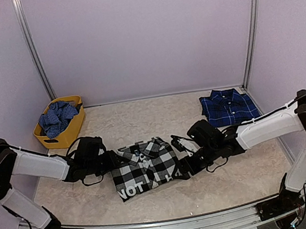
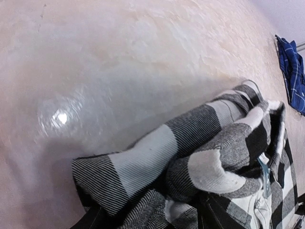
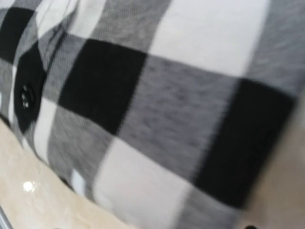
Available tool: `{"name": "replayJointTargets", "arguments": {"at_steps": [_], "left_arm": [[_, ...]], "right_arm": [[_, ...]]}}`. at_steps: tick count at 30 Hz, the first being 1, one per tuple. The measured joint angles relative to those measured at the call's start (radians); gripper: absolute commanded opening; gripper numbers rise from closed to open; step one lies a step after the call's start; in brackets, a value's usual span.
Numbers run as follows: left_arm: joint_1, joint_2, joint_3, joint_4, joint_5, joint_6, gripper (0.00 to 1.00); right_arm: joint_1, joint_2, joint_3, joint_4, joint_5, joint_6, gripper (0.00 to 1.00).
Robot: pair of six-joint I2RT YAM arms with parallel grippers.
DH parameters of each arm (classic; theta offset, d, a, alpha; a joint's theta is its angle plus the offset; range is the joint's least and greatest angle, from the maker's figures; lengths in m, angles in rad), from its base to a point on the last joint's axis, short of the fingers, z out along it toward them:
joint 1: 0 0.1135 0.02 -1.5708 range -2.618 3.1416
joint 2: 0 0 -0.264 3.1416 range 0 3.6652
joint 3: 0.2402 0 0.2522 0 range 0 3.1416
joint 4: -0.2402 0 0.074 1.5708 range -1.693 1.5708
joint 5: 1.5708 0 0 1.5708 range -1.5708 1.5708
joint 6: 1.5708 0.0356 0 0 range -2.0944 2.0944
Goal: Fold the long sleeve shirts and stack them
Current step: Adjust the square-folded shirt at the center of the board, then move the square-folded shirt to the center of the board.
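Note:
The black-and-white check shirt point(image 1: 146, 169) lies folded at the table's middle front, with white lettering along its near edge. My left gripper point(image 1: 111, 163) is at the shirt's left edge. In the left wrist view, bunched check cloth point(image 2: 190, 157) lies between its part-open dark fingers point(image 2: 90, 220). My right gripper point(image 1: 187, 164) is at the shirt's right edge. Check cloth point(image 3: 157, 109) fills the right wrist view and hides the fingers. The navy blue plaid shirt point(image 1: 229, 108) lies folded at the back right, apart from both grippers; it also shows in the left wrist view point(image 2: 291, 71).
A yellow basket point(image 1: 51, 141) holding crumpled blue plaid cloth point(image 1: 57, 117) stands at the back left. Pale walls close the table at the back and on both sides. Bare tabletop point(image 1: 142, 119) lies between the basket and the navy shirt.

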Motion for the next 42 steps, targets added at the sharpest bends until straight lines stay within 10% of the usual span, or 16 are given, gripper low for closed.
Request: {"name": "replayJointTargets", "arguments": {"at_steps": [10,19,30,42], "left_arm": [[0.162,0.200,0.266,-0.062,0.075,0.214,0.73],[0.165,0.079,0.275,-0.138,0.007,0.275,0.99],[0.167,-0.166,0.185,-0.175,-0.042,0.256,0.99],[0.167,-0.235,0.143,-0.201,-0.015,0.233,0.99]], "right_arm": [[0.013,-0.050,-0.006,-0.114,0.154,-0.018,0.91],[-0.311,-0.063,0.162,-0.262,0.418,-0.101,0.93],[-0.635,0.237,0.488,-0.229,0.394,-0.202,0.95],[-0.717,0.448,0.547,-0.124,0.191,-0.218,0.92]]}}
